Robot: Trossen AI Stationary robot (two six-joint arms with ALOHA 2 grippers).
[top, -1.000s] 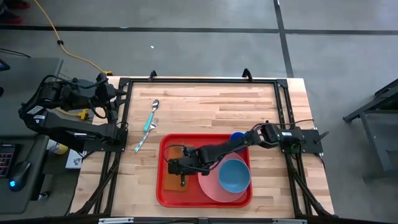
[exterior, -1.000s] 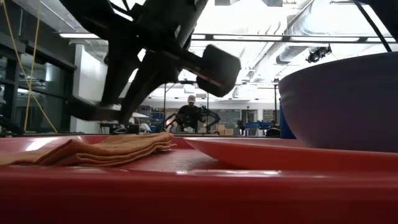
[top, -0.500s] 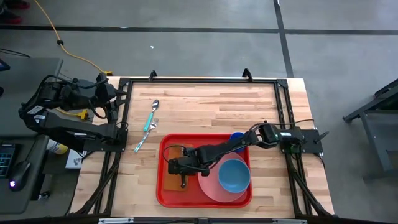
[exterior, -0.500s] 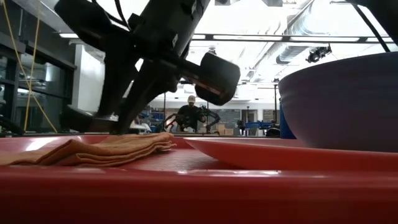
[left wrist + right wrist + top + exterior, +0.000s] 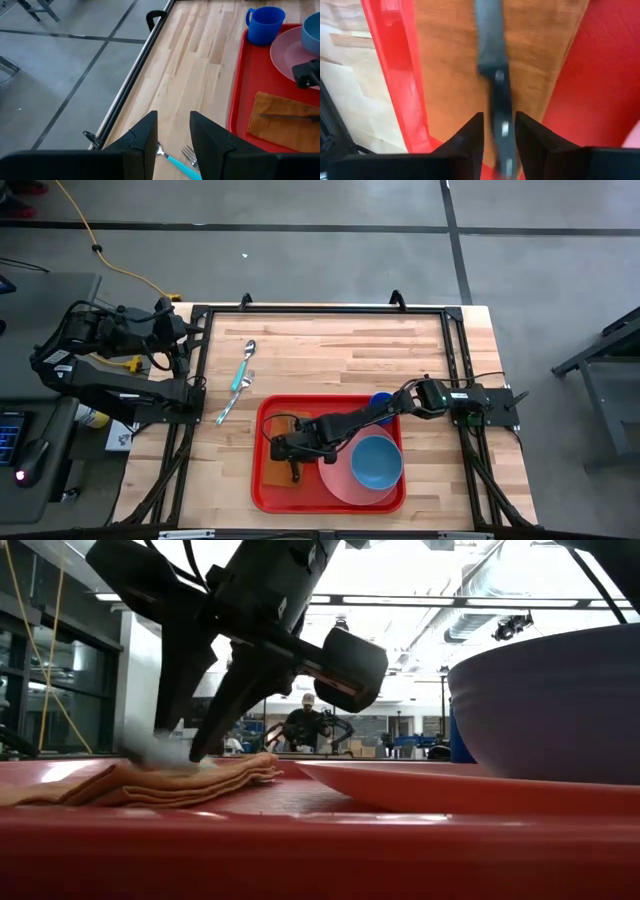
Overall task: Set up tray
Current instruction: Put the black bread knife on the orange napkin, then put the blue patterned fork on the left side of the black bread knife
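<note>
The red tray [image 5: 330, 399] holds an orange-brown napkin [image 5: 276, 472] on its left side. A dark-handled knife [image 5: 492, 60] lies along the napkin, blurred in the right wrist view. My right gripper [image 5: 283, 448] hangs just above the napkin [image 5: 150, 785], pointing steeply down. It is open, with one finger on each side of the knife's handle. My left gripper [image 5: 172, 135] is open and holds nothing. It is raised off the table's left edge [image 5: 180, 330]. My right gripper's fingers [image 5: 470, 142] stand on either side of the knife's handle [image 5: 502, 127], coming from above and lying along the knife. A thin gap shows at each side. I cannot tell whether a finger touches the handle. The knife's blade end [image 5: 160, 752] rests on the napkin.
A pink plate [image 5: 345, 480] with a blue bowl [image 5: 377, 462] on it fills the tray's right half, close to my right arm. A blue cup [image 5: 380, 400] stands at the tray's far right corner. A spoon [image 5: 245, 365] and a fork [image 5: 232, 408] lie on the wood left of the tray.
My right gripper has opened above the napkin, its fingers now visibly apart in the low view. The knife has come down, and its blade end now lies on the napkin.
</note>
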